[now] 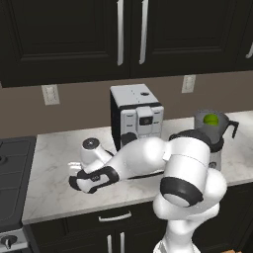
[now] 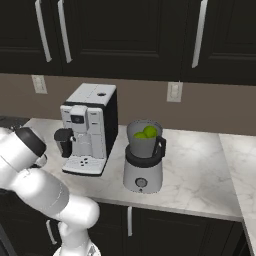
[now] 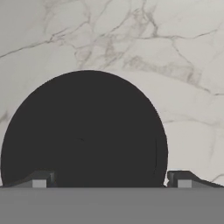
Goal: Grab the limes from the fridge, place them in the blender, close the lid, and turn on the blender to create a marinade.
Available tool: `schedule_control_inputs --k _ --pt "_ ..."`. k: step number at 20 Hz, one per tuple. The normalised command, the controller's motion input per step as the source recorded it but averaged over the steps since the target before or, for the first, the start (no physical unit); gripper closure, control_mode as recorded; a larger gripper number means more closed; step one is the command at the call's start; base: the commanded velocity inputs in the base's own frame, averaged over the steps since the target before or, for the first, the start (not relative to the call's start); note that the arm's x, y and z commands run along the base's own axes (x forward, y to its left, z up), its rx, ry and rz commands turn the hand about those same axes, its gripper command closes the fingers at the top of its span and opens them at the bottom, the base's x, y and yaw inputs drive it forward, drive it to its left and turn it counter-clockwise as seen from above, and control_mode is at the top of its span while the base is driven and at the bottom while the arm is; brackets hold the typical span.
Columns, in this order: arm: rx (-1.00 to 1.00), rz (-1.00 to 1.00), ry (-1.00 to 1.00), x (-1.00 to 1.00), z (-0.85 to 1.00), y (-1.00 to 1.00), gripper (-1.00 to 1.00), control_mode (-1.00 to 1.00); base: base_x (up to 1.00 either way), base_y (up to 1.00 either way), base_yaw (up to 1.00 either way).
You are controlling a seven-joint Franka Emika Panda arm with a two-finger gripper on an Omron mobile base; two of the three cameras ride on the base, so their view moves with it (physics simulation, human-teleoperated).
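The blender (image 1: 214,147) (image 2: 143,170) stands on the marble counter, its smoky jar uncovered. Yellow-green limes (image 1: 211,119) (image 2: 145,133) lie inside the jar. In the hand view the black round lid (image 3: 87,131) lies flat on the counter, directly below my gripper (image 3: 111,179). The two fingertips (image 3: 40,180) stand far apart on either side of it, open and holding nothing. From the left base view my gripper (image 1: 75,179) hangs low over the counter's left part, far left of the blender, and hides the lid. The fridge is out of view.
A boxy white coffee machine (image 1: 136,118) (image 2: 88,131) stands between my hand and the blender. A stovetop (image 1: 11,163) borders the counter (image 1: 49,188) on the left. Dark cabinets hang above, and wall outlets (image 1: 50,94) sit on the backsplash.
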Motion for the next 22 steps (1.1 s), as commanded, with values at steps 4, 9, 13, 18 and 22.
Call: schedule_control_inputs --k 4,9,13,18,22 --pt "0.0 0.0 0.01 0.11 -0.11 0.04 1.0 -1.0 0.0 0.0 0.0" --pt "0.0 0.0 0.01 0.09 -0.11 0.02 1.0 -1.0 0.0 0.0 0.0" --pt "0.0 0.0 0.0 0.06 0.0 0.01 1.0 -1.0 0.0 0.0 0.0" --pt "0.0 0.0 0.0 0.01 0.0 0.0 1.0 -1.0 0.0 0.0 0.0" --pt "0.0 0.0 -0.06 -0.21 0.17 0.0 1.0 -1.0 0.0 0.0 0.0"
